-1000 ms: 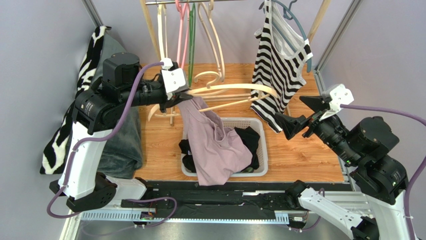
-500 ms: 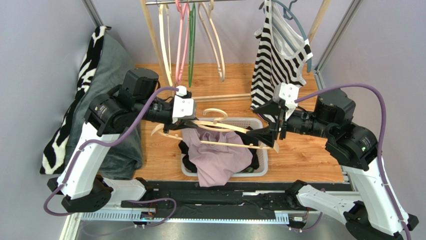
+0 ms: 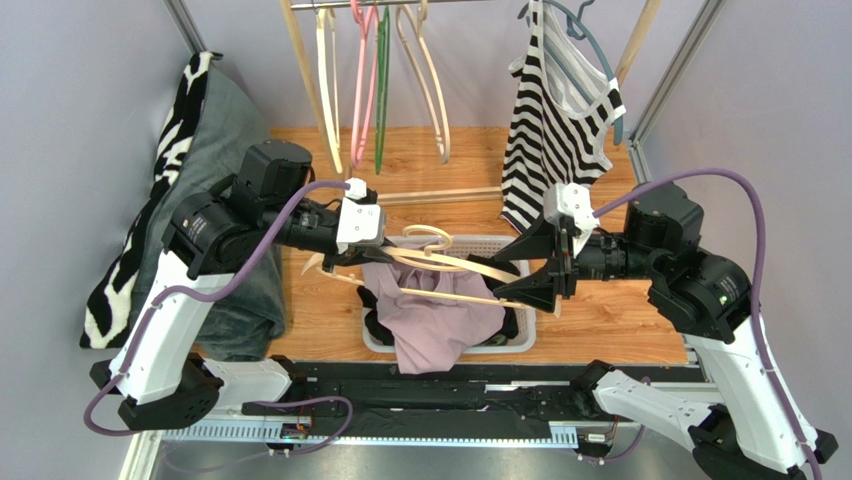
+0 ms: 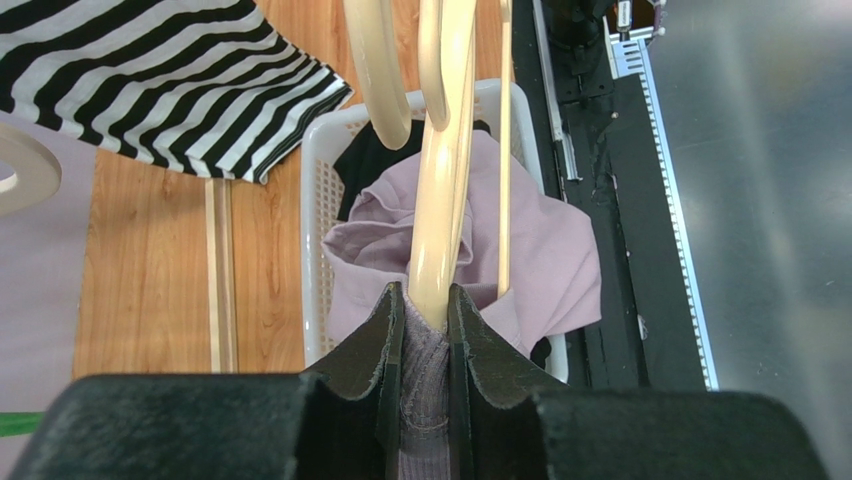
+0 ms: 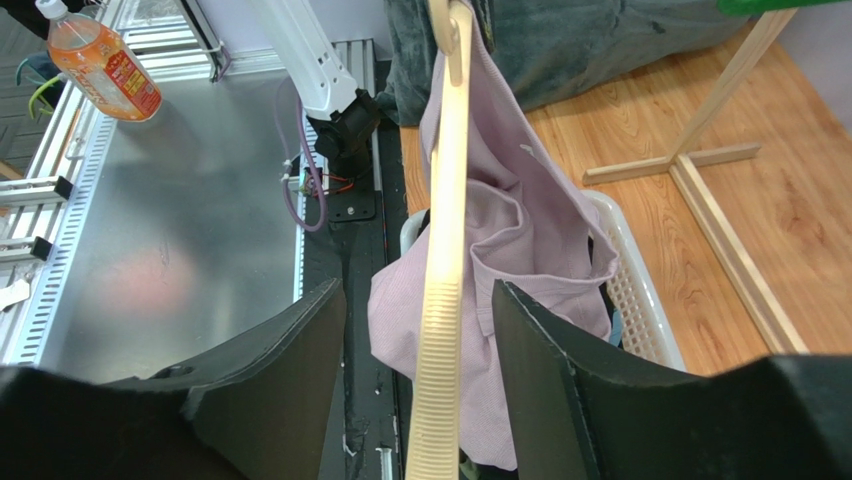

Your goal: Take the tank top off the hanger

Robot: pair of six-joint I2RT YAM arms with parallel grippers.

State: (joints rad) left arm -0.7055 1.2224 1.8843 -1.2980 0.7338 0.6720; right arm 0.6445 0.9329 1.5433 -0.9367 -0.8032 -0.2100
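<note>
A mauve tank top (image 3: 435, 320) hangs from a cream wooden hanger (image 3: 450, 265) and sags into the white basket (image 3: 528, 320). My left gripper (image 3: 345, 260) holds the hanger's left end. In the left wrist view, the left gripper (image 4: 425, 305) is shut on the hanger (image 4: 440, 200) arm and on the strap of the tank top (image 4: 540, 250). My right gripper (image 3: 515, 278) straddles the hanger's right end. The right wrist view shows the right gripper (image 5: 418, 330) open, with a gap on each side of the ribbed hanger (image 5: 445, 250) tip, and the tank top (image 5: 520, 230) draped beyond.
A black-and-white striped top (image 3: 560, 120) hangs on the rack at the back right. Several bare hangers (image 3: 380, 80) hang at the back middle. Grey and zebra-print cloth (image 3: 215, 130) is piled at the left. Dark clothes lie in the basket (image 5: 640, 300). A bottle (image 5: 100, 60) stands on the metal surface.
The right arm swung in from the right, and its jaws have narrowed around the hanger's right end. The left arm brought the hanger and tank top down over the basket.
</note>
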